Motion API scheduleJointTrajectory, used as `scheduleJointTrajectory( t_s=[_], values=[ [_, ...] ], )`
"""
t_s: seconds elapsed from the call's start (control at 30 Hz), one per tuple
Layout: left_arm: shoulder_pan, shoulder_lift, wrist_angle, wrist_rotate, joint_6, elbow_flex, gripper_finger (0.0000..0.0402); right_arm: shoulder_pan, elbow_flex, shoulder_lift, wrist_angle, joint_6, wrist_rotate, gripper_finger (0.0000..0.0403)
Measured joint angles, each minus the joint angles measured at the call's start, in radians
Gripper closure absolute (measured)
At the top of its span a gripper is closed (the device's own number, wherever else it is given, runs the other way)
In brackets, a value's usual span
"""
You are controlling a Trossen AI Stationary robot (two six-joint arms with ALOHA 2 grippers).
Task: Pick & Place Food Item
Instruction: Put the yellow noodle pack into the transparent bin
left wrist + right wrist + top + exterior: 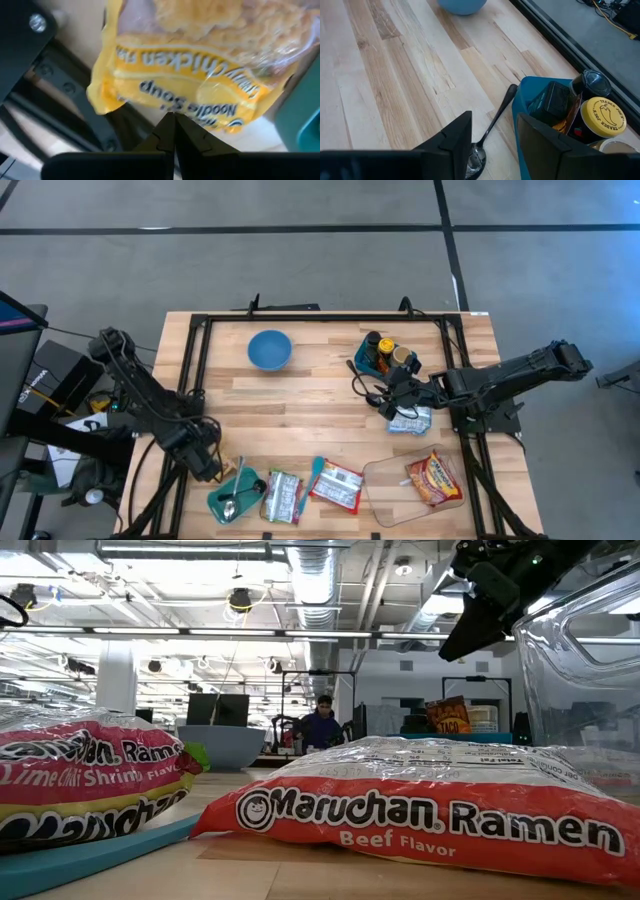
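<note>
Here, a black spoon is seen flat on the wooden table, just beside the blue bin. Its handle is pointed toward the blue bowl. The right gripper is held half open over its shiny scoop. The left gripper is shut, empty, near a yellow chicken noodle soup packet.

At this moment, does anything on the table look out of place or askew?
One thing: a black spoon lies loose on the bare wood, its handle end resting against the blue bin of jars, between the right gripper's open fingers. The ramen packets along the front edge lie at mixed angles, but nothing looks spilled or torn.
</note>
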Motion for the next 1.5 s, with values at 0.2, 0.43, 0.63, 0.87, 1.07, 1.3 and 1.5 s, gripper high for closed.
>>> scheduleJointTrajectory(
  t_s=[0.2, 0.43, 0.63, 0.87, 1.07, 1.3, 1.5],
  values=[
    [0.0, 0.004, 0.1, -0.002, -0.001, -0.055, 0.0402, 0.0, 0.0, 0.0, 0.0, 0.0, 0.0, 0.0253],
    [0.0, 0.004, 0.128, -0.113, -0.004, -0.072, 0.0402, 0.0, 0.0, 0.0, 0.0, 0.0, 0.0, 0.0253],
    [0.0, 0.004, 0.128, -0.214, -0.005, -0.072, 0.0402, 0.0, 0.0, 0.0, 0.001, -0.001, 0.0, 0.0253],
    [0.0, 0.004, 0.128, -0.382, -0.005, -0.072, 0.0402, 0.0, 0.0, 0.0, 0.001, -0.001, 0.0, 0.0253],
    [0.011, 0.004, 0.127, -0.529, -0.005, -0.071, 0.0402, 0.001, 0.0, 0.0, 0.001, -0.002, 0.0, 0.0253],
    [0.056, 0.004, 0.124, -0.608, 0.0, -0.071, 0.0402, 0.001, 0.0, 0.0, 0.001, -0.002, 0.0, 0.0253],
    [0.1, 0.004, 0.119, -0.628, 0.0, -0.071, 0.0402, 0.001, 0.0, 0.0, 0.001, -0.001, 0.0, 0.0253]
  ],
)
